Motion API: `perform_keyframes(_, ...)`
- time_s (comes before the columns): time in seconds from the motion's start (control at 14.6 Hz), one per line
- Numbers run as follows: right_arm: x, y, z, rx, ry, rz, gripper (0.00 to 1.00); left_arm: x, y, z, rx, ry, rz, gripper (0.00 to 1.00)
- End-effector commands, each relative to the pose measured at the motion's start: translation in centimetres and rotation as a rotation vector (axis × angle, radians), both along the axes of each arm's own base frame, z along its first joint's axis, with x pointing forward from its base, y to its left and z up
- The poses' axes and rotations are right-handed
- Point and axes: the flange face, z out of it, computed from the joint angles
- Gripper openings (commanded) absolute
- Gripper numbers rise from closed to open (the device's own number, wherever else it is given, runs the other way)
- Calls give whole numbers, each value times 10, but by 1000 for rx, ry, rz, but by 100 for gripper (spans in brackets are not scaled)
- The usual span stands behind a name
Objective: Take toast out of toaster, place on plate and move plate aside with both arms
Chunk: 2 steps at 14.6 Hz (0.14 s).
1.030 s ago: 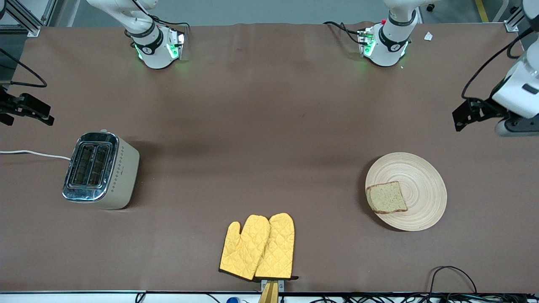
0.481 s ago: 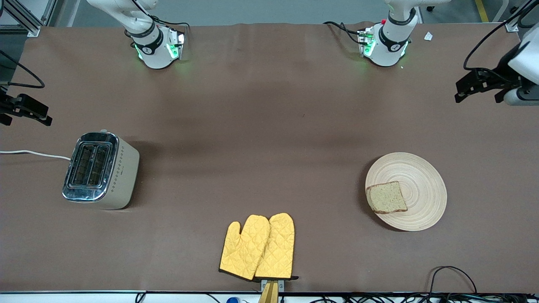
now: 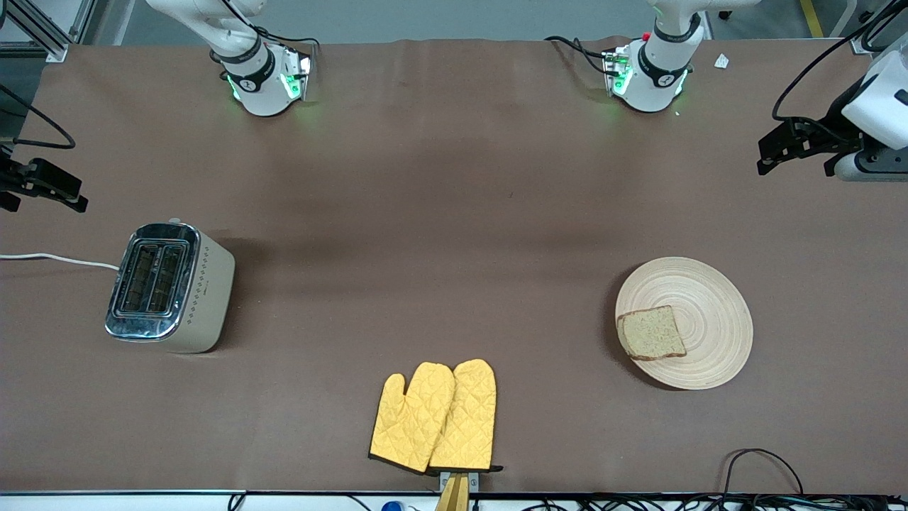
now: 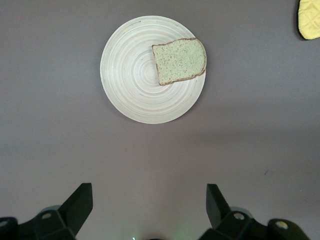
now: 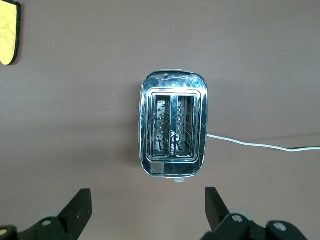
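At the worktop's left-arm end, toast (image 3: pixel 651 333) sits on plate (image 3: pixel 684 323); keep left pincer (image 3: pixel 798 145) and right pincer (image 3: pixel 42 186) spread, empty, clear.

Front cam high, whole table (image 3: pixel 454 213); wrist cams look straight down.

One toaster (image 3: pixel 170 287), one plate (image 3: pixel 709 312), one toast (image 3: pixel 650 333), seemingly two mitts (image 3: pixel 434 417)

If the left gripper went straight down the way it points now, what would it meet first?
Probably bare table: the left gripper, open, points down at cloth, with the plate and toast clear of its line, though depth is unclear.
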Motion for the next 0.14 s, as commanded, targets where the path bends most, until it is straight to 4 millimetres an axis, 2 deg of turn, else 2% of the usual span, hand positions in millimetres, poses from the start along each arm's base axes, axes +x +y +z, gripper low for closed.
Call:
perform_keyframes(0.0,1,-1,1,-4,1,0,100,1,3,3,8,5,4,100)
perform_keyframes(0.07,1,-1,1,-4,3,0,100,1,4,3,8,8,5,100)
